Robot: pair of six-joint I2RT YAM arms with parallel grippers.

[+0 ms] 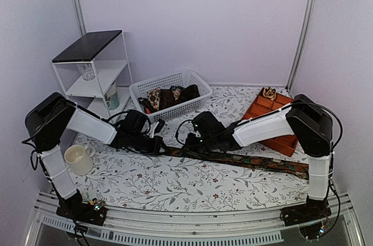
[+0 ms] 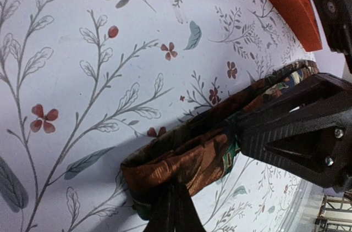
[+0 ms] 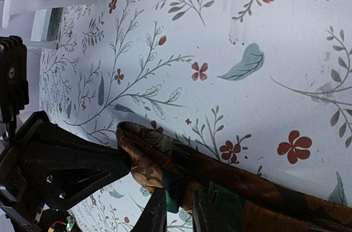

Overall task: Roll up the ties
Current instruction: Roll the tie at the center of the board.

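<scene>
A long brown, green and rust tie [image 1: 250,161] lies across the floral cloth, and its left end is folded into a small roll [image 2: 181,163]. My left gripper [image 1: 160,146] comes in from the left and is shut on that roll; its fingers [image 2: 175,199] are pressed together under the fabric. My right gripper [image 1: 185,144] faces it from the right. The right gripper [image 3: 179,210] straddles the tie [image 3: 264,188] just behind the roll, its fingers a little apart with cloth between them. More ties [image 1: 169,95] lie in the white basket [image 1: 173,112].
An orange compartment tray [image 1: 274,119] at the right holds a rolled spotted tie [image 1: 268,92] in its far corner. A cream mug [image 1: 77,158] stands at the left. A white shelf unit [image 1: 87,48] fills the back left. The two grippers nearly touch.
</scene>
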